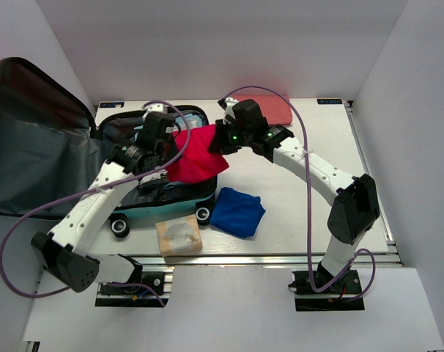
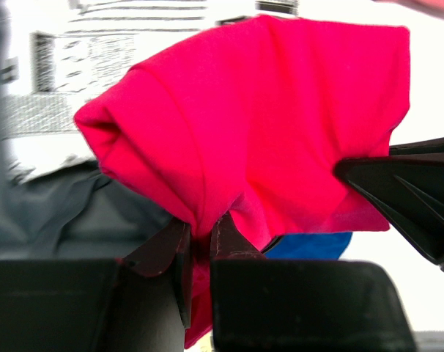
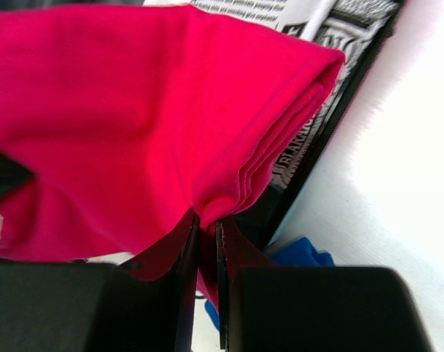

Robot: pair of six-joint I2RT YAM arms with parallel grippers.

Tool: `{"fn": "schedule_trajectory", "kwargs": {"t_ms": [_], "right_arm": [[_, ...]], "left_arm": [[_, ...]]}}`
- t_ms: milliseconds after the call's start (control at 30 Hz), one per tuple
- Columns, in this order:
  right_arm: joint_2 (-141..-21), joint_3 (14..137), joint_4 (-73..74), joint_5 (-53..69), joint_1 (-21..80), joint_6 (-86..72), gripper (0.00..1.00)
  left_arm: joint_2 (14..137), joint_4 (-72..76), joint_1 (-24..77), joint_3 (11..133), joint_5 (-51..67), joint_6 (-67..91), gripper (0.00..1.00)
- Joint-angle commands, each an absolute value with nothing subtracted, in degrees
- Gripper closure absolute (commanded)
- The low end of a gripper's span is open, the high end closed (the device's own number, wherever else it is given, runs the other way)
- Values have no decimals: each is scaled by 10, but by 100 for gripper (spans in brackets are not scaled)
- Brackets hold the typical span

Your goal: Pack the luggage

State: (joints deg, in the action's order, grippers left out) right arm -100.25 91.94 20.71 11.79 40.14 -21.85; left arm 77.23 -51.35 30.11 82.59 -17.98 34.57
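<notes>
Cardboard box (image 1: 179, 236) sits nearest, at lower centre of the top view, on the table (image 1: 295, 220). Just right of it and a little farther back lies a crumpled blue cloth (image 1: 237, 211). Behind both, left of centre, the luggage (image 1: 174, 198) lies open. Its teal shell and small wheels face the box, and its dark-lined lid is swung out toward the left edge of the frame. Over the open half hangs a red cloth (image 1: 196, 158), held from both sides. In the left wrist view the left claw (image 2: 200, 233) is clamped on the cloth, fabric pinched between its fingers. The right claw (image 3: 206, 220) is likewise clamped on a fold of it. Farthest, at upper centre, a pink folded item (image 1: 273, 108) rests on the table.
</notes>
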Motion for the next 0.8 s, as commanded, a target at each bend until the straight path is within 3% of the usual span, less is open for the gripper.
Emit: {"fn": "schedule_trajectory", "kwargs": {"t_ms": [0, 300, 467, 767], "right_arm": [[-1011, 952, 234, 120, 411, -210, 100], [-1109, 1105, 253, 90, 425, -200, 100], [-1188, 1208, 271, 79, 425, -200, 100], [-1266, 1238, 198, 28, 419, -181, 100]], "left_arm": [[730, -540, 288, 807, -240, 385, 100], [737, -525, 253, 819, -314, 362, 100], [824, -502, 216, 853, -317, 341, 100], [925, -432, 143, 901, -245, 267, 100]]}}
